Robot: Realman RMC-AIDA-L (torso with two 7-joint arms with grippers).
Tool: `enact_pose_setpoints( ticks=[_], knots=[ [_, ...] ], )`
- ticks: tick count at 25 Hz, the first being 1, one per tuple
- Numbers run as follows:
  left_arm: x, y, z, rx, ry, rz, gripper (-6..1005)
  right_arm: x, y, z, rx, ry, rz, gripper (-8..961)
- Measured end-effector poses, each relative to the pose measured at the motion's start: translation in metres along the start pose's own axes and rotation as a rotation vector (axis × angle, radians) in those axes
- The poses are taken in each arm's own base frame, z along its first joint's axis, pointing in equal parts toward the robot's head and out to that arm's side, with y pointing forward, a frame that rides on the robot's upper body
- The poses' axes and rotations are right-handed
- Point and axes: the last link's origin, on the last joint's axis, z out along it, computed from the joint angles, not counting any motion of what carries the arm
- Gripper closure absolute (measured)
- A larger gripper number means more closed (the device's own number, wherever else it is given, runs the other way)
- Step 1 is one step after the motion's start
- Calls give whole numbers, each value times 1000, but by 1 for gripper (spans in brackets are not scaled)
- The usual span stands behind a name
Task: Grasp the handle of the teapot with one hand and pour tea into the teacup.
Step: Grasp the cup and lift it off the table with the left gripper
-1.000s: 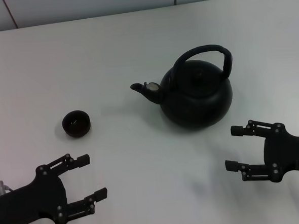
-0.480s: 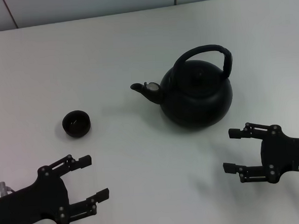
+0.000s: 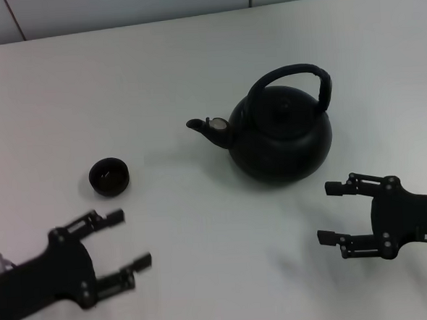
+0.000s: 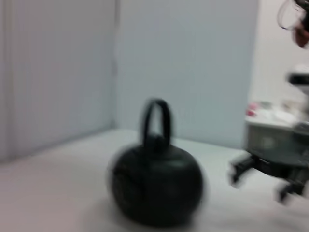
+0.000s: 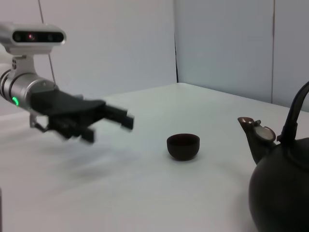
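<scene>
Since half a second ago, only the left gripper point(image 3: 124, 241) has shifted noticeably: from the head camera it now sits slightly higher in view and turned, its fingers point(image 3: 110, 218) still spread apart and holding nothing. It hangs over the near left of the white table point(image 3: 157, 69), just short of the teacup point(image 3: 110, 176), which has not moved. The right gripper point(image 3: 333, 212) has barely moved; its jaws also stand apart, empty, near the front right of the teapot point(image 3: 280, 134) but not touching it. Teapot unchanged, upright at the table's centre-right, spout point(image 3: 203, 127) pointing toward the robot's left, the handle point(image 3: 293, 79) arching over the lid. Teacup stands well apart from the spout, upright.

From the left wrist camera, the teapot point(image 4: 154, 186) fills the middle, its handle point(image 4: 155, 118) seen nearly edge-on as a narrow hoop. The right gripper point(image 4: 263, 180) shows beyond it, off the pot.

From the right wrist camera, the teacup point(image 5: 183, 146) stands alone on the table, between the teapot point(image 5: 280, 193) with its spout point(image 5: 252, 133) and the left gripper point(image 5: 108, 123), whose fingers are parted and clear of the cup.
</scene>
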Motion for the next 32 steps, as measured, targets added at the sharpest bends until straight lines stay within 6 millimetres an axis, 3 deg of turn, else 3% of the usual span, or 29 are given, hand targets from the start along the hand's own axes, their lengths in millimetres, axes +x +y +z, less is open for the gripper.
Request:
enact_pose_setpoints(
  ticks=[9, 21, 29, 32],
  knots=[
    [14, -35, -12, 372, 195, 64, 197, -2, -3, 0, 5, 0, -2, 148],
    [13, -36, -11, 372, 184, 77, 201, -5, -5, 2, 3, -3, -9, 148],
    [-3, -38, -5, 366, 57, 88, 203, -5, -6, 3, 5, -5, -7, 148],
    [-20, -38, -4, 365, -62, 90, 204, -5, -6, 2, 7, -6, -6, 148]
  ],
)
